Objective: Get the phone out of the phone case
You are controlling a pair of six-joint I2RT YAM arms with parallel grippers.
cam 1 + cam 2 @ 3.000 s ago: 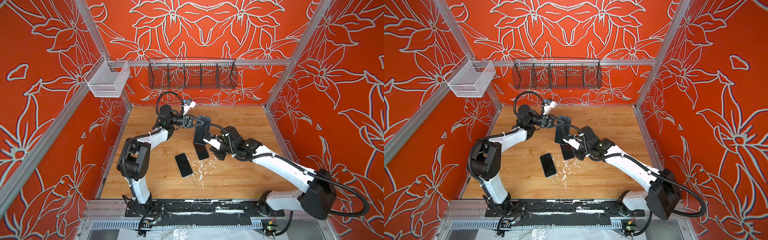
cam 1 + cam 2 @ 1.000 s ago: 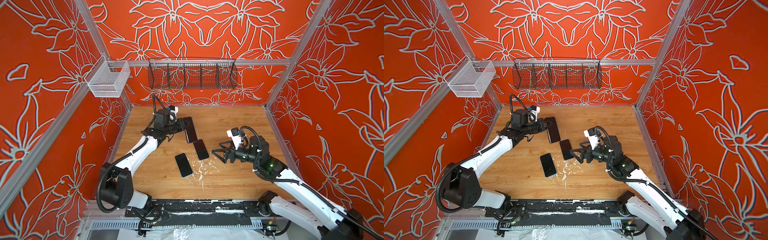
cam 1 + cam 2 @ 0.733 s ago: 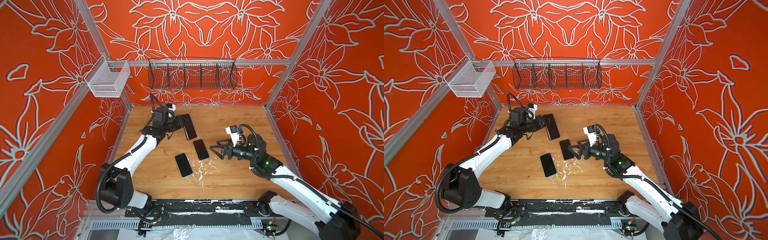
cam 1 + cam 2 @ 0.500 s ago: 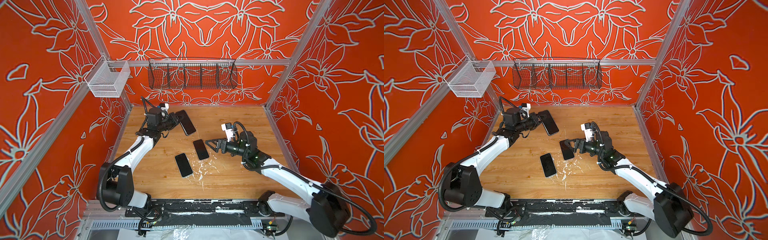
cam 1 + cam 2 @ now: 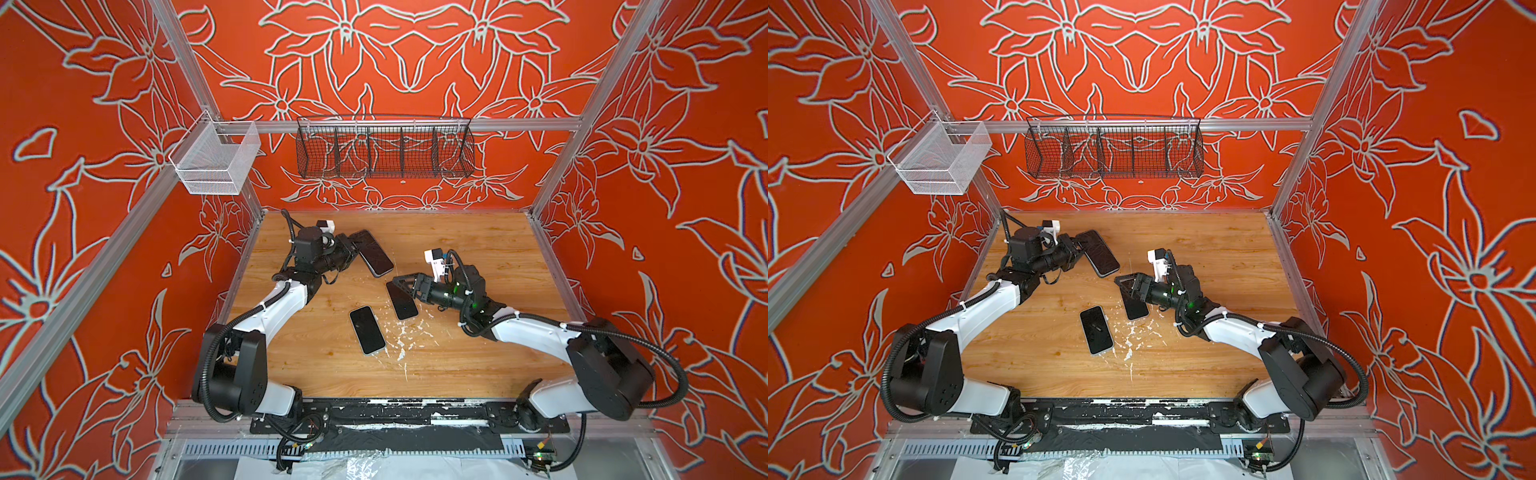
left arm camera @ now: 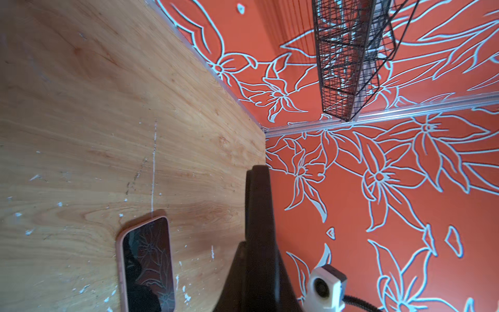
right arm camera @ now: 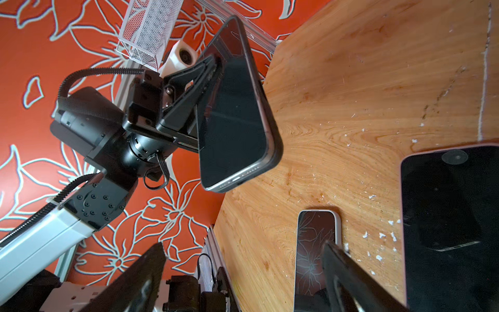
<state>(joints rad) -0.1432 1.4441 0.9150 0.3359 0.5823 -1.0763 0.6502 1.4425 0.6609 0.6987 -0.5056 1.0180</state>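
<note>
My left gripper (image 5: 350,249) (image 5: 1077,248) is shut on one long edge of a black phone in a dark phone case (image 5: 372,253) (image 5: 1101,253), held tilted above the back left of the table. The right wrist view shows its dark screen, the case rim and the silver port edge (image 7: 233,113). In the left wrist view the cased phone (image 6: 258,205) is edge-on between the jaws. My right gripper (image 5: 404,285) (image 5: 1126,285) (image 7: 243,270) is open and empty, hovering near mid-table with its fingertips towards the held phone.
A phone in a pink case (image 5: 402,301) (image 7: 448,216) (image 6: 145,264) lies flat under my right gripper. A white-edged phone (image 5: 367,331) (image 5: 1096,331) (image 7: 316,237) lies in front of it. White crumbs dot the wooden table (image 5: 478,249). A black wire basket (image 5: 384,147) and a white one (image 5: 216,160) hang on the walls.
My left gripper has carried the cased phone further back and left. My right gripper has moved a little left to above the pink-cased phone, still open.
</note>
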